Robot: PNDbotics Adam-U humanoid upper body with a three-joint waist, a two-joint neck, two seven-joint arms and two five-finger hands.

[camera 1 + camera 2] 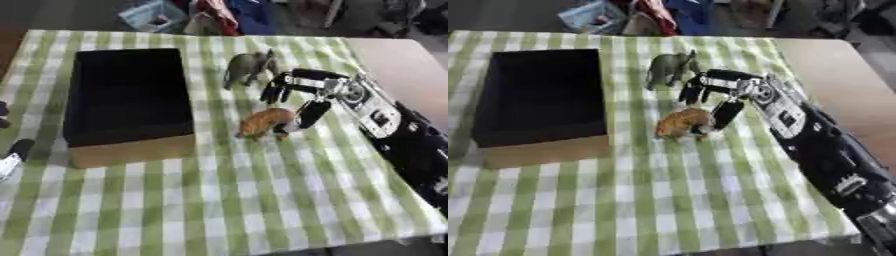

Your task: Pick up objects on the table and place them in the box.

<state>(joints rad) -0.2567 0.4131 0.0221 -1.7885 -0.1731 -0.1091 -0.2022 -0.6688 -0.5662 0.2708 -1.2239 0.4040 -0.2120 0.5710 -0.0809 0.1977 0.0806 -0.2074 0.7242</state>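
An orange toy animal (pixel 265 121) stands on the green checked cloth, right of the box (pixel 128 95), a dark open cardboard box with a tan front wall. A grey toy elephant (pixel 246 67) stands behind it. My right hand (pixel 302 90) hovers just above and to the right of the orange animal, fingers pointing left and curled downward, thumb reaching down beside the animal's rear. Nothing is held. My left hand (pixel 12 155) shows only partly at the left edge, held above the cloth.
The table (pixel 219 200) carries a green and white checked cloth with wide free room in front. A bare tan tabletop (pixel 402 65) lies at the right. Clutter, including a blue basket (pixel 153 15), sits beyond the far edge.
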